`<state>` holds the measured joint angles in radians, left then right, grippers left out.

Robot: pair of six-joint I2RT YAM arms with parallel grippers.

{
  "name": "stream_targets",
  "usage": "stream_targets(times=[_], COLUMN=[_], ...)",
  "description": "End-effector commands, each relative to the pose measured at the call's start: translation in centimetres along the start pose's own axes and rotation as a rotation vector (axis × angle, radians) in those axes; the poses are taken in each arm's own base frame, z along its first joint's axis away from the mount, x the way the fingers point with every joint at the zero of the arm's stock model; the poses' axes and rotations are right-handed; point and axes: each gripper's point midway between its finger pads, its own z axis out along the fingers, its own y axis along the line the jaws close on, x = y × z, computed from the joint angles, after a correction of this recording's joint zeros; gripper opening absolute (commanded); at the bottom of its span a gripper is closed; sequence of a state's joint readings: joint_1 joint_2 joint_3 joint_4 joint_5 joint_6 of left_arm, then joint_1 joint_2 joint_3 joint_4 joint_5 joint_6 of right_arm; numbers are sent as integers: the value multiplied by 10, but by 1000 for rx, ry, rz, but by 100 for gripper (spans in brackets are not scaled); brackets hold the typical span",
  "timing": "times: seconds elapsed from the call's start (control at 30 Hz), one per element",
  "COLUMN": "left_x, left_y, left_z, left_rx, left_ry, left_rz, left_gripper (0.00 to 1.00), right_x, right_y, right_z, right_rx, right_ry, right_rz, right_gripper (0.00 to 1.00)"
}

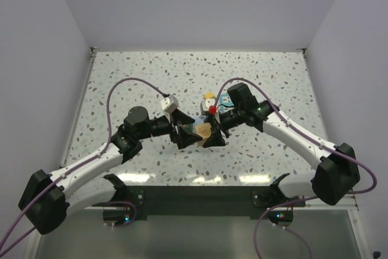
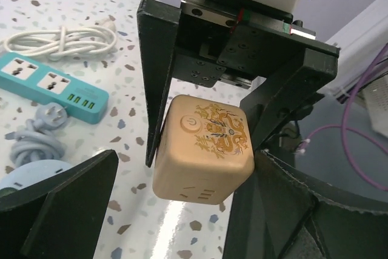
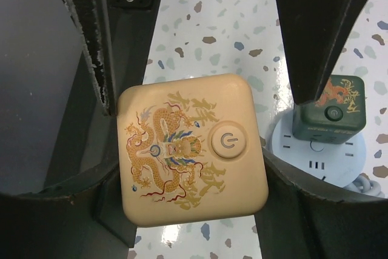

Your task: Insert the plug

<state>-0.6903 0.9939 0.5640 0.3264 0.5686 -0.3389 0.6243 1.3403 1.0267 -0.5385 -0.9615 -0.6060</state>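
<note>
Where tan cube [image 3: 194,150] looms, plug [image 3: 330,110] sits behind.

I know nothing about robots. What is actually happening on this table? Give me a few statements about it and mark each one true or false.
1. The tan cube is gripped in the right arm's jaws, above the table. True.
2. The dark green plug is held in the left arm's jaws. False: it stands on a white round socket on the table.
3. The tan cube shows a dragon picture and a round power button. True.
4. The white cable lies stretched out straight. False: it is coiled in a bundle.
</note>
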Motion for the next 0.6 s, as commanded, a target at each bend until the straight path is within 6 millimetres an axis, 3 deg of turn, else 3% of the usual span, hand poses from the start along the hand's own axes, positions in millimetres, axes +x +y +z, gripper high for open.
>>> stream_targets(times=[0.0,0.17,0.4,0.57], left_x=[-25,-14,-24,-27], left_y=[-29,-31,-29,-12], left_z=[-1,-1,-12,-16], left_rx=[187,220,139,18], left_ry=[-102,-85,-161,-185], left_rz=[-112,-123,10,80], left_gripper=[100,100,100,100], right_x=[-24,-23,-26,-30], right_y=[18,19,15,14], right_z=[-8,-6,-4,-2], right_rx=[-51,-70,-83,-99], right_ry=[-57,-57,-47,-61], right_rz=[-107,-105,-55,-42], right_gripper=[0,0,0,0])
